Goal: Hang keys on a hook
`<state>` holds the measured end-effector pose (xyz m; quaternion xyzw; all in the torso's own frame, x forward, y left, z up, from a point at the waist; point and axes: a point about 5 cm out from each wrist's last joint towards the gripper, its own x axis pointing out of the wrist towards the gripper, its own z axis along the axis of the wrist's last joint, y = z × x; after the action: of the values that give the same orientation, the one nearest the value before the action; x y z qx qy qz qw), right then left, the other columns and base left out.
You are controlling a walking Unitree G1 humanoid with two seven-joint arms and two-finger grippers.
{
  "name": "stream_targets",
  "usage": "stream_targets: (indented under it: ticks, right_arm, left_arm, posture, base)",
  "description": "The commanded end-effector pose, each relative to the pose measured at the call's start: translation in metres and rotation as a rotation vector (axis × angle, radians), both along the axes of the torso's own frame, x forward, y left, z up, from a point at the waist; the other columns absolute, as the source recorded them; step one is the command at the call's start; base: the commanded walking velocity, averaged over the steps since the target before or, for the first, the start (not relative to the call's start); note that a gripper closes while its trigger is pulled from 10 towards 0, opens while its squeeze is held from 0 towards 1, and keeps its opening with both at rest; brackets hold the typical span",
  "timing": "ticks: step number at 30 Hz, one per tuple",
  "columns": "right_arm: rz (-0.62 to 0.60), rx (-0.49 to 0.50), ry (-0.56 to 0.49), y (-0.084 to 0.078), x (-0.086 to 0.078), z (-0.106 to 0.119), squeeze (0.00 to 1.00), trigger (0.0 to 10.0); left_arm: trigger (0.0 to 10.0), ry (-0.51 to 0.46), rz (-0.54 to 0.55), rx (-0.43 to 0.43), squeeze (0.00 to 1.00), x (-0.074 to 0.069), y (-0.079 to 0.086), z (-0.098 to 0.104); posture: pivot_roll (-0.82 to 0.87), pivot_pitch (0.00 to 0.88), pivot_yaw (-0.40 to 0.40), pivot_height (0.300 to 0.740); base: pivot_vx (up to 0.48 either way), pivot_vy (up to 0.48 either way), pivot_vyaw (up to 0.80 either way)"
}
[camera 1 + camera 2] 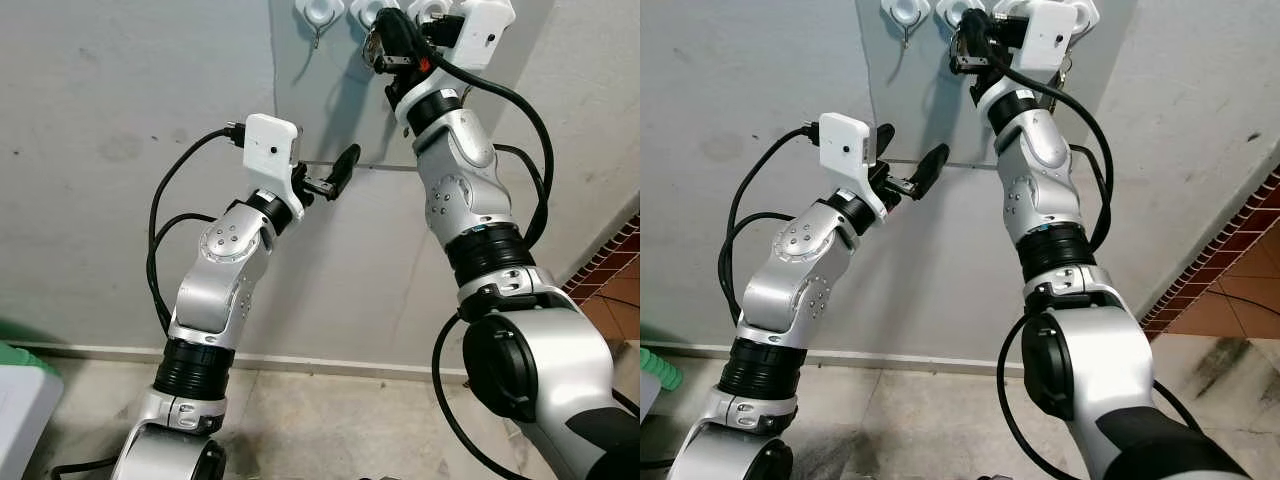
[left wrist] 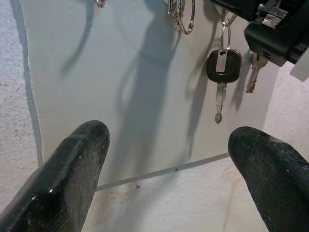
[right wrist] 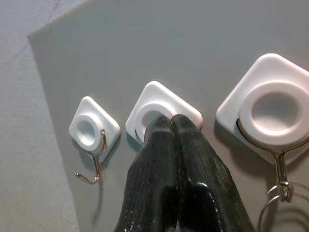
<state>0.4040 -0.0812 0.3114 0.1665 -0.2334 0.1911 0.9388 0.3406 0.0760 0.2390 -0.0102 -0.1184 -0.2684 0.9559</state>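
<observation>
Four white hooks sit in a row on a grey wall panel (image 3: 145, 43). The first hook (image 3: 94, 133) carries a bare metal hook. My right gripper (image 3: 171, 121) is raised to the second hook (image 3: 161, 104), fingers shut and pressed against its ring. The third hook (image 3: 273, 104) holds key rings. In the left wrist view a black-headed key (image 2: 223, 67) and a silver key (image 2: 252, 72) dangle just under the right gripper (image 2: 275, 29), and more rings (image 2: 182, 14) hang beside them. My left gripper (image 1: 325, 178) stands open lower down, facing the panel and empty.
The wall is close in front. A white and green bin (image 1: 20, 400) stands on the floor at lower left. Red brick paving (image 1: 615, 270) runs along the right. Black cables (image 1: 165, 230) loop beside both arms.
</observation>
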Motion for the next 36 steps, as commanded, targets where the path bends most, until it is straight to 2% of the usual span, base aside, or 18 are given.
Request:
stream_targets:
  ticks: [1, 5, 9, 12, 14, 17, 18, 34, 35, 36]
  right_arm:
    - [-0.055, 0.021, 0.059, -0.006, 0.004, -0.001, 0.00, 10.0]
    - [-0.094, 0.046, 0.132, -0.003, 0.005, -0.006, 0.00, 10.0]
    - [-0.096, 0.048, 0.157, 0.000, 0.005, -0.009, 0.00, 10.0]
    - [-0.031, 0.038, 0.127, 0.004, 0.001, -0.010, 0.00, 10.0]
    - [0.036, 0.012, 0.047, 0.006, -0.003, -0.006, 0.00, 10.0]
    - [0.094, 0.016, 0.040, 0.006, -0.004, -0.007, 0.00, 10.0]
    - [0.104, -0.005, 0.009, 0.005, -0.006, -0.006, 0.00, 10.0]
    - [0.166, -0.015, -0.008, 0.002, -0.011, -0.010, 0.00, 10.0]
    - [0.184, -0.001, 0.000, 0.002, -0.012, -0.013, 0.14, 10.0]
    - [0.189, 0.004, 0.002, 0.002, -0.012, -0.013, 1.00, 10.0]
  left_arm:
    - [10.0, -0.017, -0.002, -0.004, 0.00, -0.003, 0.000, 0.004]
    - [10.0, -0.019, 0.002, -0.004, 0.00, -0.003, 0.001, 0.005]
    - [10.0, -0.018, 0.004, -0.012, 0.00, -0.003, 0.001, 0.006]
    - [10.0, -0.015, 0.004, -0.017, 0.00, -0.003, 0.000, 0.005]
    - [10.0, -0.013, 0.004, -0.020, 0.00, -0.004, 0.000, 0.005]
    - [10.0, -0.014, 0.004, -0.023, 0.00, -0.004, -0.001, 0.005]
    - [10.0, -0.014, 0.006, -0.024, 0.00, -0.004, -0.001, 0.005]
    - [10.0, -0.009, 0.019, -0.042, 0.00, -0.006, 0.000, 0.004]
    - [10.0, -0.009, 0.023, -0.042, 0.00, -0.006, 0.000, 0.003]
    - [10.0, -0.008, 0.024, -0.042, 0.00, -0.006, 0.000, 0.003]
  posture:
    - [0.02, 0.102, -0.042, 0.740]
    - [0.02, 0.107, -0.045, 0.740]
    - [0.02, 0.109, -0.049, 0.740]
    - [0.01, 0.113, -0.054, 0.740]
    - [0.01, 0.113, -0.054, 0.740]
    - [0.01, 0.116, -0.057, 0.740]
    - [0.01, 0.118, -0.060, 0.740]
    - [0.01, 0.119, -0.075, 0.740]
    - [0.01, 0.119, -0.075, 0.740]
    - [0.01, 0.119, -0.075, 0.740]
  base:
    - [0.000, 0.000, 0.00]
    - [0.000, 0.000, 0.00]
    - [0.000, 0.000, 0.00]
    - [0.000, 0.000, 0.00]
    - [0.000, 0.000, 0.00]
    - [0.000, 0.000, 0.00]
    - [0.000, 0.000, 0.00]
    - [0.000, 0.000, 0.00]
    - [0.000, 0.000, 0.00]
    - [0.000, 0.000, 0.00]
